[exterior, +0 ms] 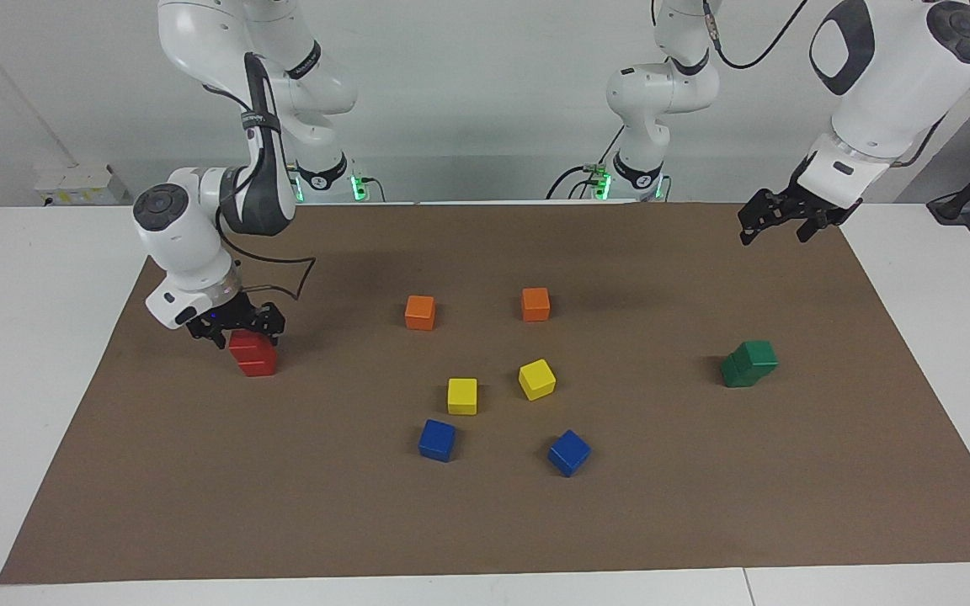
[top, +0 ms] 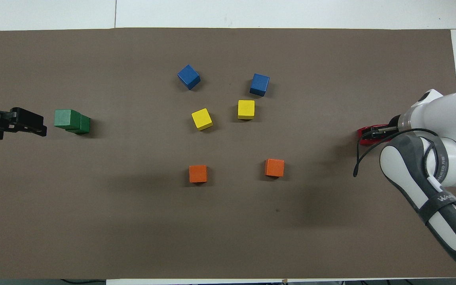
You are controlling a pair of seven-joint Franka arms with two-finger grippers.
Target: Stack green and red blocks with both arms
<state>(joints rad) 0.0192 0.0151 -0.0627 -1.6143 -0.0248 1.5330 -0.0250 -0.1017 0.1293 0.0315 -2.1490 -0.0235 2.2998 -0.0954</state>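
Two red blocks (exterior: 256, 364) (top: 365, 136) stand stacked near the right arm's end of the mat. My right gripper (exterior: 239, 332) (top: 378, 132) is low over the top red block (exterior: 246, 342), open, with a finger on either side of it. Two green blocks (exterior: 750, 364) (top: 71, 120) stand stacked toward the left arm's end, the upper one (exterior: 759, 354) sitting askew on the lower. My left gripper (exterior: 775, 224) (top: 30, 126) hangs open and empty, high over the mat's edge at that end, apart from the green stack.
Single cubes lie in the middle of the brown mat (exterior: 485, 522): two orange (exterior: 420, 312) (exterior: 535, 304), two yellow (exterior: 462, 396) (exterior: 537, 379) and two blue (exterior: 437, 440) (exterior: 568, 452). White table borders the mat.
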